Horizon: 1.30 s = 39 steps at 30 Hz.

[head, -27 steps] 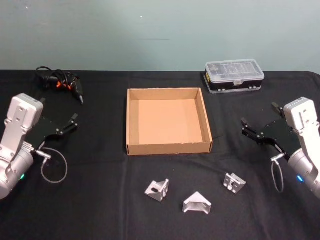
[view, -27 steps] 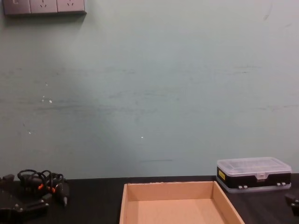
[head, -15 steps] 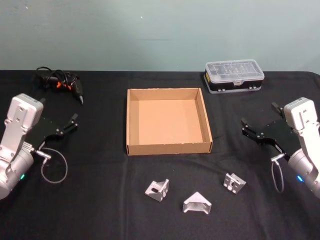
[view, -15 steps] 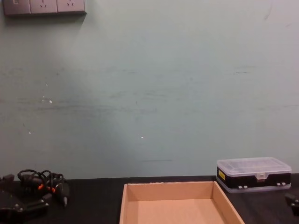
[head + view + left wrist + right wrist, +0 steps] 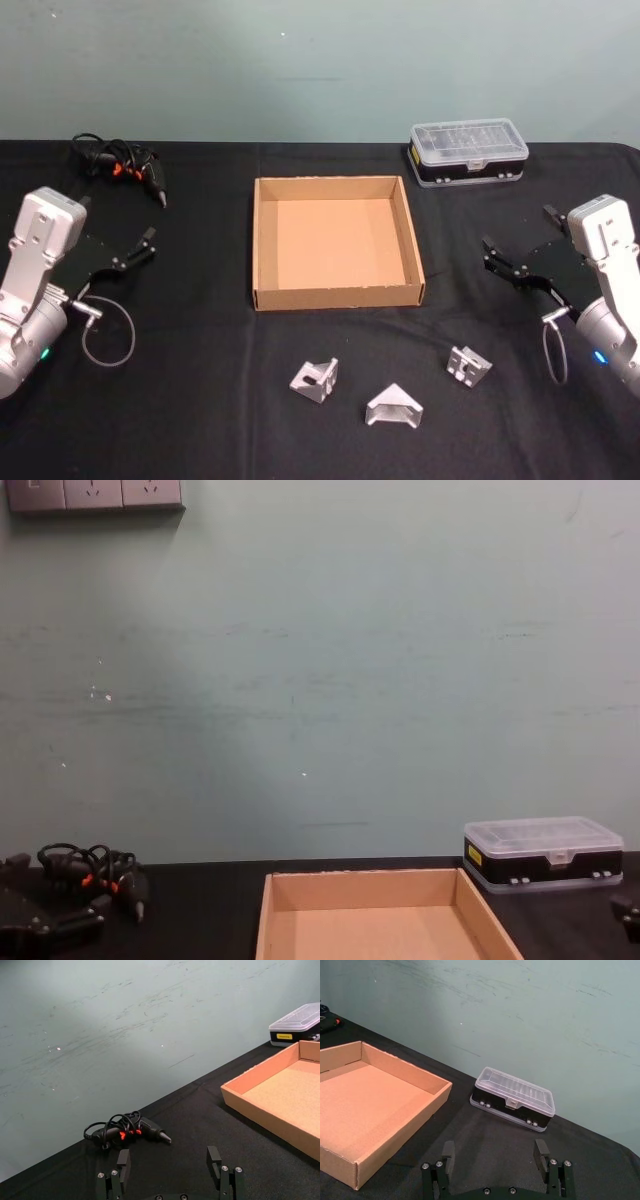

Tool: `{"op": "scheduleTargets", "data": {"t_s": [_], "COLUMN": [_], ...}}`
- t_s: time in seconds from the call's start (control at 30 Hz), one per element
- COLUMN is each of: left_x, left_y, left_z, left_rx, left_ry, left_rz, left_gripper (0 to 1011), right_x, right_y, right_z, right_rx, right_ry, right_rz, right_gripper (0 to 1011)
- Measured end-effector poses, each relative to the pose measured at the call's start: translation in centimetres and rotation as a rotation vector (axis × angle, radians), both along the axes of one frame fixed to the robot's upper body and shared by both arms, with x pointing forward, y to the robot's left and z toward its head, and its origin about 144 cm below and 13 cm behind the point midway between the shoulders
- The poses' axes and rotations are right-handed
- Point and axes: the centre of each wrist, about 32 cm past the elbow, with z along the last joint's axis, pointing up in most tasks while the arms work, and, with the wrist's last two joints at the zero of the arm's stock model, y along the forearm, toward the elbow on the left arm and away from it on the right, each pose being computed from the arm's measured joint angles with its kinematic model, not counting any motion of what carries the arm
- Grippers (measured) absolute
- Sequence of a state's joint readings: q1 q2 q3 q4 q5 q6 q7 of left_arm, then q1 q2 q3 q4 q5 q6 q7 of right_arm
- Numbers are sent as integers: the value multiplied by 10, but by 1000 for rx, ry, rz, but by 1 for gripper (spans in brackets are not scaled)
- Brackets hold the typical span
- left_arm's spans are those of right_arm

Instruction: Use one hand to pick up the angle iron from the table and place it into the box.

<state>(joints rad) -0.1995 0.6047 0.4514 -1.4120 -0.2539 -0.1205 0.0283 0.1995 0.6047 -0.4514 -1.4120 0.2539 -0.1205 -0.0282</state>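
Head view: three silver angle irons lie on the black tabletop [image 5: 200, 420] on the robot's side of the box [image 5: 338, 296], all apart from it and from each other: left angle iron [image 5: 314, 379], middle angle iron [image 5: 393, 407] nearest the robot, right angle iron [image 5: 468, 364]. Box is tan, open-topped, mid-tabletop, with a plain cardboard floor. Black case with clear lid [image 5: 467, 153] sits behind the box to the right, and a cable tangle [image 5: 120, 165] with orange bits lies far left. Left wrist view gives the finger detail: left hand [image 5: 168, 1160] has its jaws spread wide with nothing between them, pointing toward the cable tangle, a box corner off to one side. Right wrist view: right hand [image 5: 495, 1152] has its jaws spread wide too, holding nothing, pointing toward the case. Head view places the left hand at the left side of the tabletop and the right hand at the right side, both well apart from the angle irons and the box. Chest view adds side-on info: a yellow label on the case's end, the box's far wall seen from the front, and wall sockets [image 5: 95, 494] high on the green wall.
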Motion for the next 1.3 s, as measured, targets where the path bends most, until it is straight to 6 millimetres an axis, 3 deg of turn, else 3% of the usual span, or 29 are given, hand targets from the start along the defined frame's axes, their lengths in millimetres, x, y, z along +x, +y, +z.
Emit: {"op": "scheduleTargets", "data": {"t_s": [1.3], "left_x": [0], "left_y": [0], "left_z": [0], "left_rx": [0], "left_ry": [0], "left_rz": [0], "left_gripper": [1000], "right_x": [-1], "right_y": [0], "right_z": [1], "right_rx": [4], "right_ry": [2], "right_rz": [1], "right_gripper": [1000]}}
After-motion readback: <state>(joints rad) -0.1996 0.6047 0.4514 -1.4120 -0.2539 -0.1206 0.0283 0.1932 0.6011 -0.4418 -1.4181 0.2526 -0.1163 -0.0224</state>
